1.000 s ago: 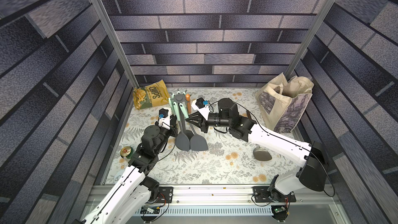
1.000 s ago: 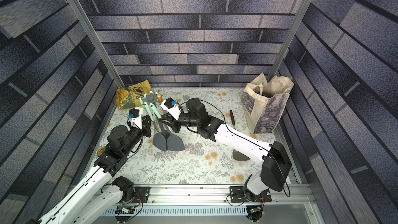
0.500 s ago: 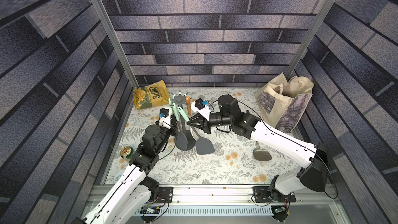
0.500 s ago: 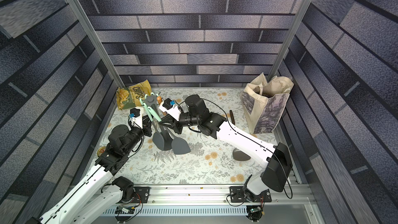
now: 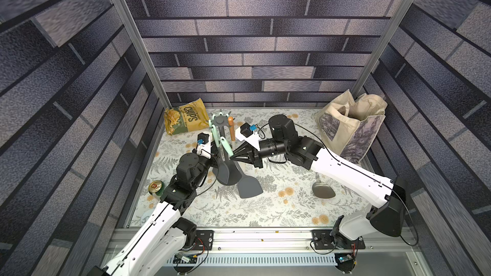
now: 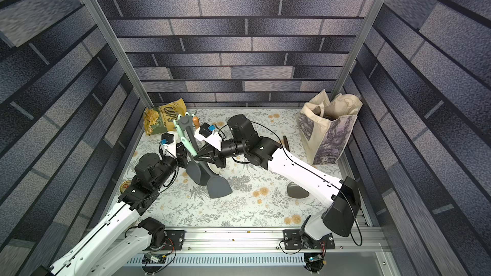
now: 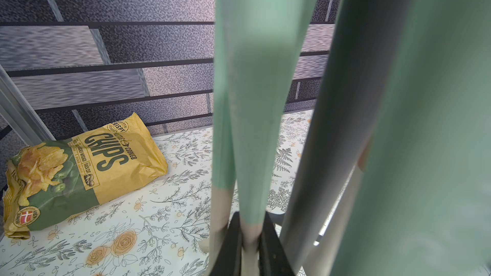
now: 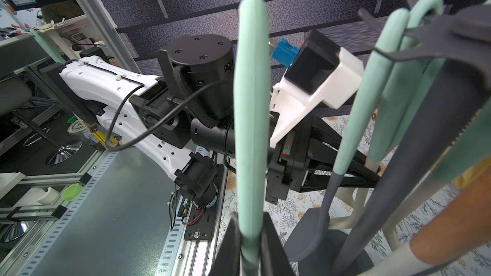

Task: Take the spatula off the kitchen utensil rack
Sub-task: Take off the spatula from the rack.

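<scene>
The kitchen utensil rack (image 5: pixel 220 121) (image 6: pixel 183 122) stands at the back left with mint-handled utensils on its hooks. My right gripper (image 5: pixel 231 156) (image 6: pixel 196 157) (image 8: pixel 249 224) is shut on the spatula's mint handle (image 8: pixel 251 102). The spatula hangs tilted, its grey blade (image 5: pixel 248 187) (image 6: pixel 218 187) low over the table in front of the rack. In the right wrist view the handle's top end stands free of the rack's crown (image 8: pixel 467 33). My left gripper (image 5: pixel 216 155) (image 7: pixel 249 224) is shut on the neck of another mint-handled utensil (image 7: pixel 255 102) that hangs on the rack.
A chips bag (image 5: pixel 186 119) lies at the back left and a tote bag (image 5: pixel 350 126) stands at the back right. A can (image 5: pixel 155 187) sits by the left arm. A grey ladle (image 5: pixel 322 189) lies near the right arm. A brown-handled utensil (image 5: pixel 231 128) hangs on the rack.
The spatula's blade has swung forward and to the right, away from the neighbouring grey blade, as my right gripper turned with it. My left gripper has kept its hold and place.
</scene>
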